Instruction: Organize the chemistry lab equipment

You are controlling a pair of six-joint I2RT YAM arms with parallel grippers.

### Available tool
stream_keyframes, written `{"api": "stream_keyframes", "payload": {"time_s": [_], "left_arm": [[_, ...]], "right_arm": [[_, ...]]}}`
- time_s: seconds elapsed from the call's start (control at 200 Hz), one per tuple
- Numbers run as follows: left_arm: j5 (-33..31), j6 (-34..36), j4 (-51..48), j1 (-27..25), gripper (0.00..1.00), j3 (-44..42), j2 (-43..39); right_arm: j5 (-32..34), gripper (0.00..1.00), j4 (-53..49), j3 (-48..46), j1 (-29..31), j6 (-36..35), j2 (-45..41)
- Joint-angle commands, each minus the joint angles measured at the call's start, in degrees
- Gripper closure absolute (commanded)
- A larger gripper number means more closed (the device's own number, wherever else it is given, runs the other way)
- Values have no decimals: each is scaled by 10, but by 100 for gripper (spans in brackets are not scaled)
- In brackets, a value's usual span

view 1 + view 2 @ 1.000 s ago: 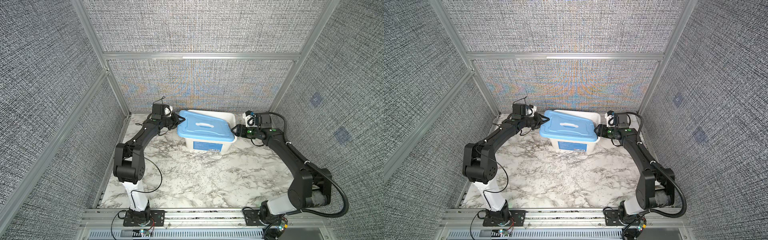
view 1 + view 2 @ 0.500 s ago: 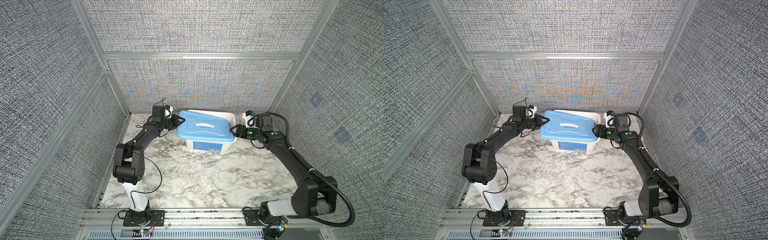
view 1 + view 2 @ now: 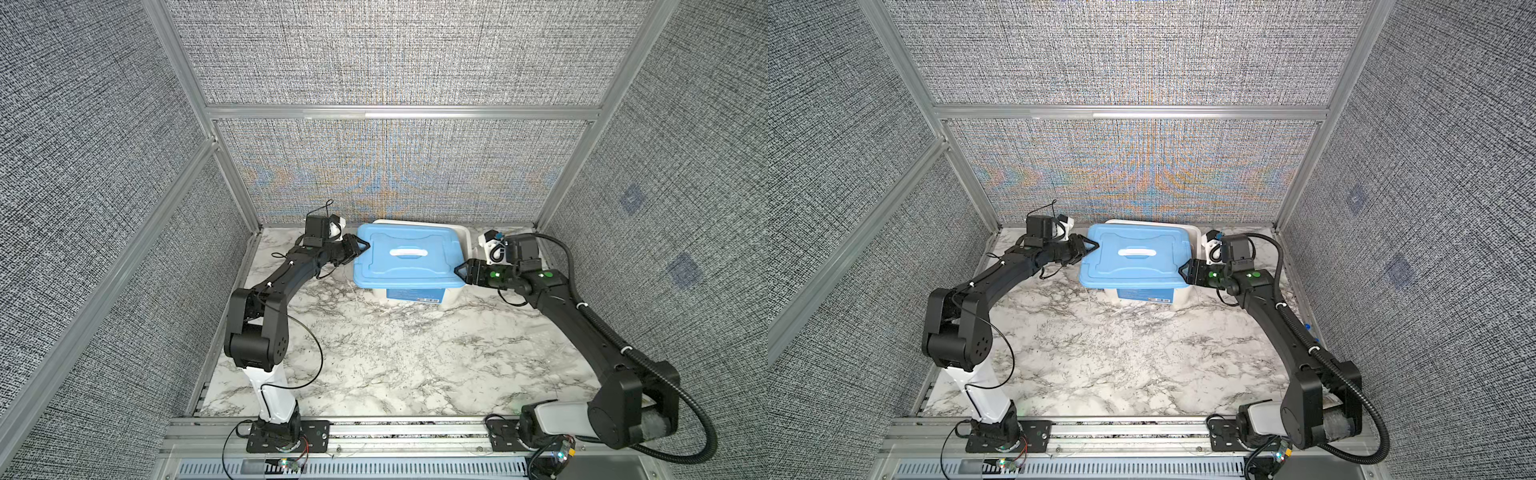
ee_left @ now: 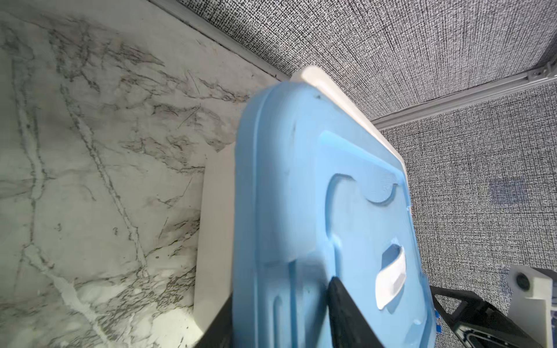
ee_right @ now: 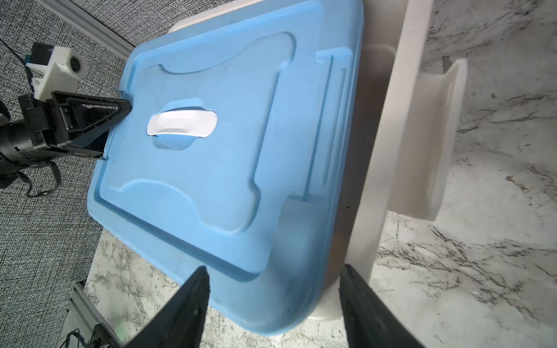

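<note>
Two-handedly brackets blue lid (image 3: pixel 386 270), offset atop white tub (image 3: pixel 454 294): straddles left edge with left gripper (image 3: pixel 362 246), cannot tell if pinching; holds right gripper (image 3: pixel 459 270) spread around right corner. Shows blue caps (image 3: pixel 1306 326) by right edge of table (image 3: pixel 395 353).

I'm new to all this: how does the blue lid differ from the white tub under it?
The blue lid is flat and shallow; the white tub is a deeper box. The lid carries a white handle, the tub a blue label on its front. The lid sits offset toward the front, so the tub's rear rim shows behind it. Both are rounded rectangles.
</note>
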Motion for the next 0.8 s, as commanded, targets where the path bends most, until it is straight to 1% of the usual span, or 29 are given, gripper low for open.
{"api": "stream_keyframes", "payload": {"time_s": [0.0, 0.07, 0.175, 0.26, 0.345, 0.515, 0.795], "left_arm": [[-14, 19, -11, 1, 44, -2, -5], [-15, 23, -16, 1, 44, 2, -1], [-6, 9, -7, 1, 44, 2, 0], [-2, 3, 10, 0, 49, -1, 0], [14, 1, 19, 1, 52, 2, 7], [21, -2, 39, 1, 53, -13, 3], [18, -13, 59, -4, 54, -9, 4]], "right_arm": [[8, 33, -4, -2, 4, -2, -4], [10, 33, -4, -6, 6, -6, -5], [15, 33, -5, -9, 7, -1, -7], [15, 33, -2, -12, 8, 2, -10], [13, 34, 0, -14, 9, 6, -12], [5, 34, 18, -25, 18, 20, -23], [-11, 35, 29, -28, 22, 30, -16]]}}
